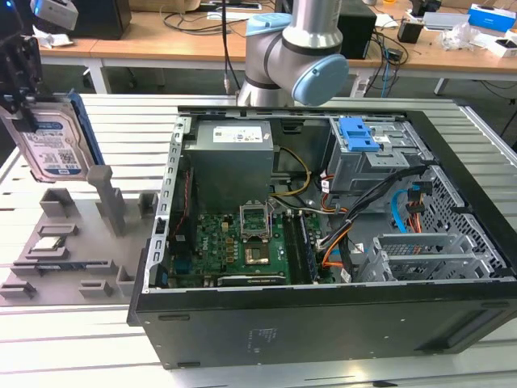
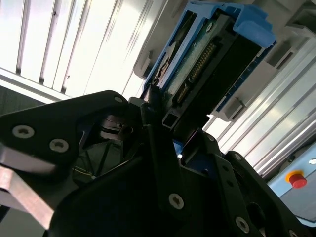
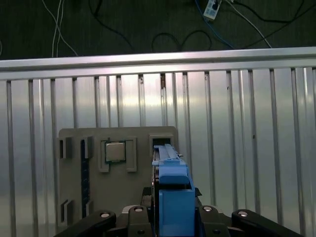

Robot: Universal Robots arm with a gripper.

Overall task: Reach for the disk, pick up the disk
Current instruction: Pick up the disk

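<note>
The disk [image 1: 53,147] is a silver hard drive with a blue-and-white label and blue rails. In the exterior view it hangs upright at the far left, above the grey fixture plate [image 1: 73,250]. My gripper [image 1: 23,103] is shut on the disk's upper end. In the first wrist view the disk [image 3: 173,190] appears edge-on, its blue rail standing between my black fingers [image 3: 217,219]. The second wrist view looks along the disk [image 2: 210,61], showing its circuit board and connector, with my gripper [image 2: 168,129] clamped at its near end.
The open computer case [image 1: 323,315] fills the exterior view's right, with a blue-latched drive cage [image 1: 359,133] inside. The fixture plate carries an upright post [image 1: 109,198] and a small processor chip [image 3: 114,151]. The slatted aluminium table [image 3: 237,123] lies beneath, and its edge rail [image 3: 158,61] runs alongside.
</note>
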